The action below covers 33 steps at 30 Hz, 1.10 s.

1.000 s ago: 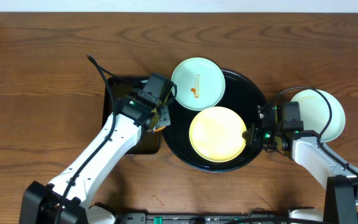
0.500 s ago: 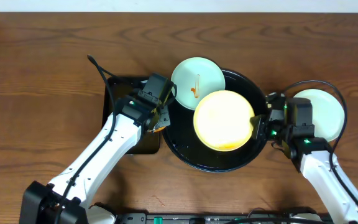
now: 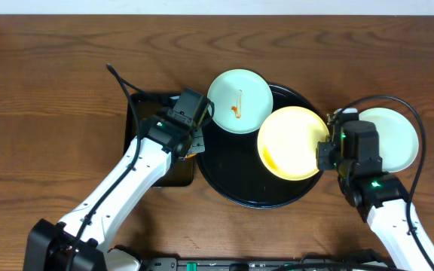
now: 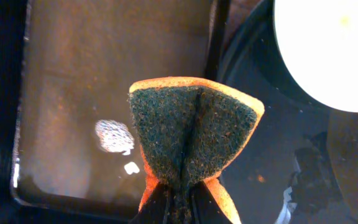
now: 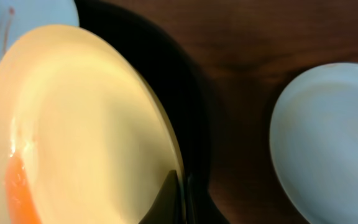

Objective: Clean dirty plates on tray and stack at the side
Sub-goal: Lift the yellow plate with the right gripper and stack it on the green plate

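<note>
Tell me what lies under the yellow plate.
The black tray lies beneath the yellow plate, which the right gripper pinches by its rim. The tray floor it covers is hidden.

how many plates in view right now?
3: smeared aqua plate on the upper-left rim of the black tray; yellow plate held at its edge by the right gripper over the tray's right side; second aqua plate on the table right of the tray. None appear hidden.

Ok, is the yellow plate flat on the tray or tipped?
Tipped: the right gripper pinches the yellow plate by its rim; the right wrist view shows it slanting, sauce pooled low.
</note>
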Motion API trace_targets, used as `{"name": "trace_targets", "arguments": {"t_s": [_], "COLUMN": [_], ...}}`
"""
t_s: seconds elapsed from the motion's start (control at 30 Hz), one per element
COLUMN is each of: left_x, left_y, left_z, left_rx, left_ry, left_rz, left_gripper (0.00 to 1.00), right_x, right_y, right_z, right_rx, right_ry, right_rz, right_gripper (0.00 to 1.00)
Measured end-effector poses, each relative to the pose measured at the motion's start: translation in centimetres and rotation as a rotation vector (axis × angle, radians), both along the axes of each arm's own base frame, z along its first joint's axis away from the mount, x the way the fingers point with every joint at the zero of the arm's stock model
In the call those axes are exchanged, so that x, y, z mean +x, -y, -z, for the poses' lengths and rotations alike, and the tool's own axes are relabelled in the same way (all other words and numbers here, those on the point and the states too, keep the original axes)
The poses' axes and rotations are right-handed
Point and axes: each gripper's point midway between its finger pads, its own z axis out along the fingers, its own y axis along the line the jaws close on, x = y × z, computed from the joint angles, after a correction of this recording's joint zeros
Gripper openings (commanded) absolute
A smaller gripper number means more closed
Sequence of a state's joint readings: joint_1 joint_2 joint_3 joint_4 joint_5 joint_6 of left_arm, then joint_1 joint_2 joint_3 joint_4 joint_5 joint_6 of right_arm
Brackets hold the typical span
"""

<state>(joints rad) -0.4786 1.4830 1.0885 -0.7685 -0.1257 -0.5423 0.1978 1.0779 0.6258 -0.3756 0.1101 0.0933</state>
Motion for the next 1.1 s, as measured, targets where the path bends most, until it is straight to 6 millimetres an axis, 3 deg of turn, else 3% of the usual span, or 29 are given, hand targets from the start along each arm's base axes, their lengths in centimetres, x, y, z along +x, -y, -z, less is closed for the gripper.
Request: {"name": "trace_targets", "arguments": {"t_s": [0.17, 0.33, 0.63, 0.9, 1.1], "left_x": [0.3, 1.0, 1.7, 1.7, 1.7], "left_y": [-0.7, -3.0, -5.9, -6.0, -6.0], "left_z": [0.0, -0.1, -0.1, -0.1, -0.1], "left_rx": [0.027, 0.044, 0.054, 0.055, 0.055], "left_ry": [0.006, 0.007, 0.005, 0.005, 0.004], "left_rz": [0.007, -0.04, -0.116, -0.115, -0.115], "left_gripper": [0.08, 0.08, 0.08, 0.08, 0.08], "right_x": [0.4, 1.1, 1.1, 1.1, 1.5], "right_y": [-0.9, -1.1, -2.6, -3.2, -2.6], "right_z": [-3.0, -6.6, -10.4, -10.3, -8.4], "right_rx": [-0.106, -0.254, -0.582, -0.719, -0.643], "right_ry": [0.033, 0.116, 0.26, 0.256, 0.208], "right_rz": [-0.02, -0.024, -0.073, -0.086, -0.026], "right_gripper": [0.01, 0.01, 0.01, 0.01, 0.01]}}
